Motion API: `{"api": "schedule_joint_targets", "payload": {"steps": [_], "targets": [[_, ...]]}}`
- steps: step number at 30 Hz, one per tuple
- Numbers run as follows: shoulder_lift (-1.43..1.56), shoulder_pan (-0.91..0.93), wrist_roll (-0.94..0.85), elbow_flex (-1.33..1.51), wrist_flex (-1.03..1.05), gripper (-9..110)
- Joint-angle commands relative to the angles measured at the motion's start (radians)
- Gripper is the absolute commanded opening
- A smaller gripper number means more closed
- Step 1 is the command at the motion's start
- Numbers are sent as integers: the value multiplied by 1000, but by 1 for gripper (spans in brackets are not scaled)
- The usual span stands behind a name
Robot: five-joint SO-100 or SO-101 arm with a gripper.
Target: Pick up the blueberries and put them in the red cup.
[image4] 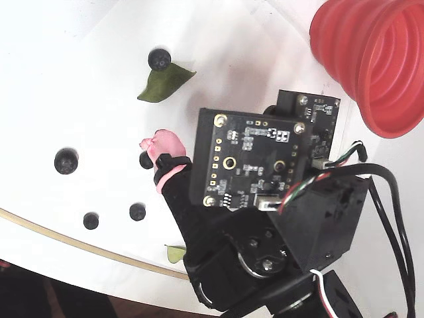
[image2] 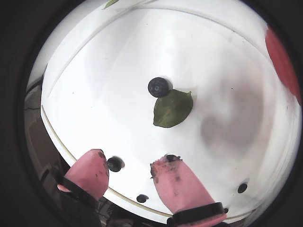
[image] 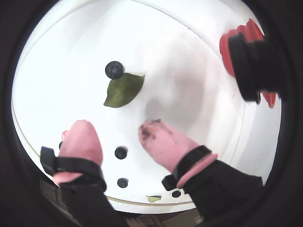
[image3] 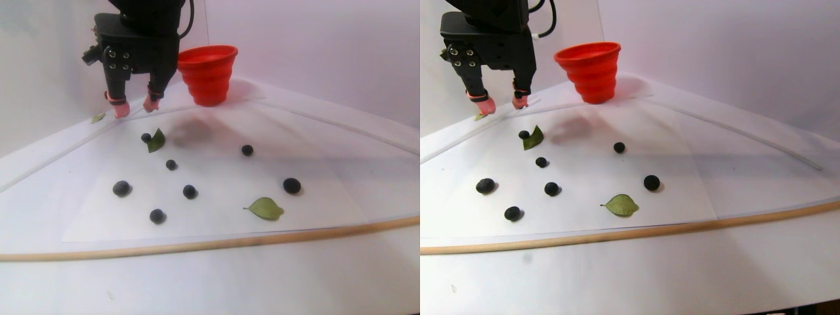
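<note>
Several blueberries lie scattered on the white sheet point(image3: 216, 197). One blueberry point(image: 114, 69) touches a green leaf point(image: 124, 89) ahead of my gripper point(image: 117, 130). Two more blueberries point(image: 121, 152) show below, between the pink-covered fingers. My gripper point(image2: 130, 158) is open and holds nothing; a blueberry point(image2: 114, 164) shows on the table just beside the left fingertip point(image2: 92, 165). In the stereo pair view the gripper point(image3: 136, 108) hangs above the table's back left, just left of the red cup point(image3: 208, 72). The cup point(image4: 377, 59) stands upright; its inside is partly visible.
A second green leaf point(image3: 266, 209) lies at the sheet's front right, and a small leaf scrap point(image3: 98, 118) at the back left. A thin wooden strip point(image3: 197, 246) runs along the front. The arm's circuit board point(image4: 255, 162) hides the second finger in the fixed view.
</note>
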Motion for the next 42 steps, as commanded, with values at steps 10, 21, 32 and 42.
{"api": "schedule_joint_targets", "payload": {"steps": [10, 21, 32, 42], "targets": [[-114, -51, -17, -72, -147, 18], [-259, -61, -41, -135, -268, 19], [-359, -48, -107, -192, -353, 19], [-437, -29, -153, -242, -403, 19]]}}
